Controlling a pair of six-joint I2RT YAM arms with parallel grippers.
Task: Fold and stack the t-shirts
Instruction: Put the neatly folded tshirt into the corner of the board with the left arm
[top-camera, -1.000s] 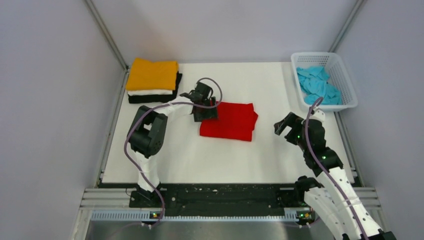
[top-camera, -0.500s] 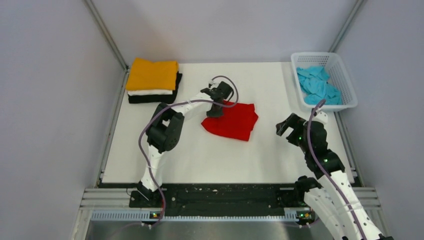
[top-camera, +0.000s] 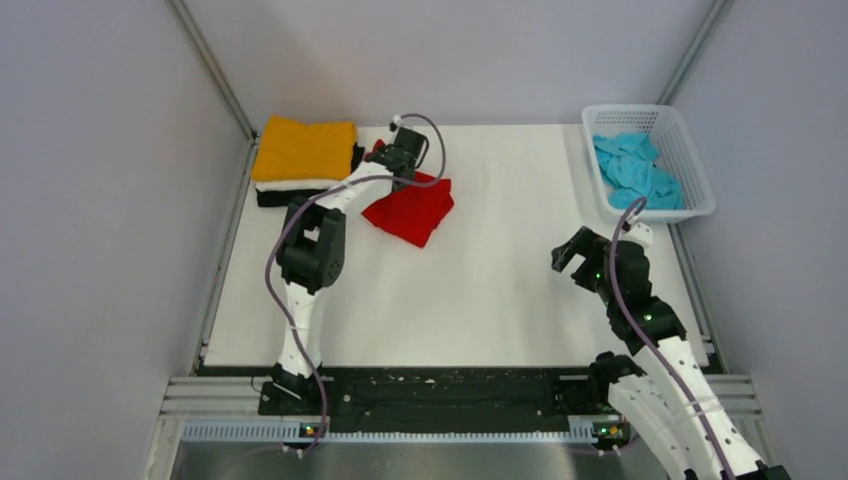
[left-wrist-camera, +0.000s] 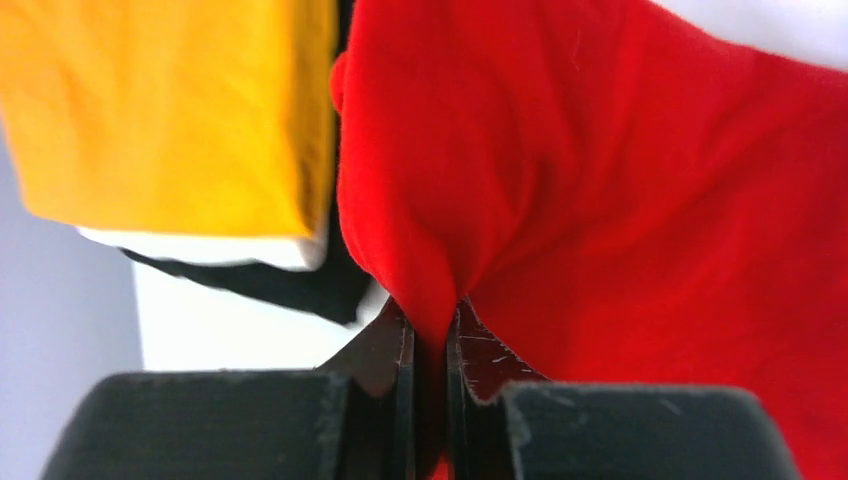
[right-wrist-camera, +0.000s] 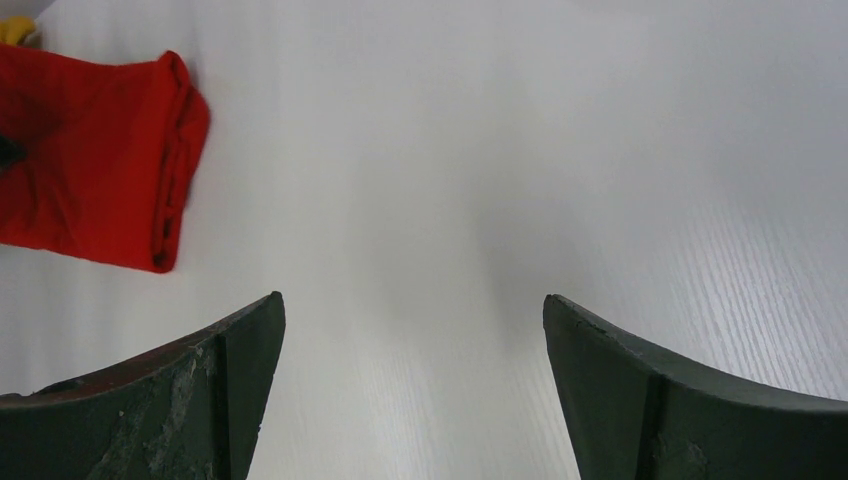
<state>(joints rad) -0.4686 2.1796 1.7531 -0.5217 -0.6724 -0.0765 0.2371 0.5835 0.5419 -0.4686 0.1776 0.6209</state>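
Note:
The folded red t-shirt (top-camera: 412, 207) hangs tilted near the back left of the table, its back edge pinched in my left gripper (top-camera: 385, 155), which is shut on it. In the left wrist view the red t-shirt (left-wrist-camera: 620, 200) bunches between the two fingers (left-wrist-camera: 385, 350). Just left of it a stack holds the orange-yellow t-shirt (top-camera: 305, 148) on top, a white one (top-camera: 298, 185) under it and a black one (top-camera: 300, 198) at the bottom. My right gripper (top-camera: 567, 252) is open over bare table at the right, and its wrist view shows the red t-shirt (right-wrist-camera: 90, 160) far to the left.
A white lattice basket (top-camera: 694, 165) at the back right holds the crumpled light blue t-shirt (top-camera: 636, 170). Grey walls with metal rails close in the table on the left, back and right. The arm bases sit on the black rail (top-camera: 450, 392) at the near edge.
My left gripper closed on the red t-shirt's edge and has dragged it left and back, from the table's middle towards the stack. The right arm has barely moved.

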